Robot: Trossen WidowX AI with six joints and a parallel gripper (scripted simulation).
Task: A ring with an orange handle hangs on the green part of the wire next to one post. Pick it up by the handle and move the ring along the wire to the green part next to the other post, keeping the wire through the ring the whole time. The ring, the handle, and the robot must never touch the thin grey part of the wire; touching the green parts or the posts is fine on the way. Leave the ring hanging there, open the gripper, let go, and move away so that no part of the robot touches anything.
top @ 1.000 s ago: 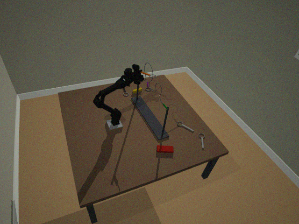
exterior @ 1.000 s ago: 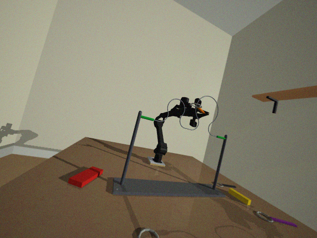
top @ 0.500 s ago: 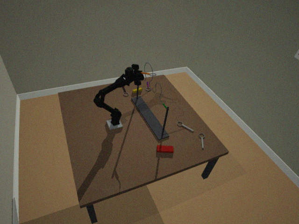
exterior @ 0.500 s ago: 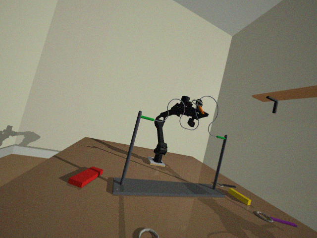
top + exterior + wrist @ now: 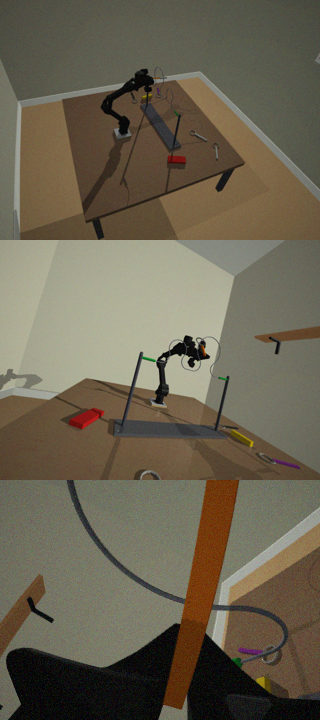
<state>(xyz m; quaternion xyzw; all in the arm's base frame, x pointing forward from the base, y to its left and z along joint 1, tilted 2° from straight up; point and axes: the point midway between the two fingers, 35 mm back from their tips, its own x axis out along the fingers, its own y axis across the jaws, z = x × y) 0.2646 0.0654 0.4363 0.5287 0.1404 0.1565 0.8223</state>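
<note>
My gripper (image 5: 153, 78) (image 5: 206, 356) (image 5: 185, 632) is shut on the orange handle (image 5: 203, 350) (image 5: 205, 560), high above the board. The ring (image 5: 164, 77) (image 5: 196, 339) is at the inner side of the tall loop of grey wire (image 5: 219, 351) (image 5: 250, 608), near its top. The wire appears to run through it; whether they touch cannot be told. The ring is outside the wrist view. One green part (image 5: 176, 113) (image 5: 148, 359) is by the near post (image 5: 176, 131) (image 5: 132, 389). The other green part (image 5: 223, 378) (image 5: 236, 662) is by the far post (image 5: 147, 99) (image 5: 222, 404).
The posts stand on a grey board (image 5: 161, 126) (image 5: 165, 429). A red block (image 5: 176, 159) (image 5: 86, 418) and a yellow block (image 5: 147, 96) (image 5: 241, 438) lie off its ends. Loose rings with purple (image 5: 158, 90) (image 5: 285, 463), black (image 5: 132, 96) and grey handles (image 5: 201, 137) lie around.
</note>
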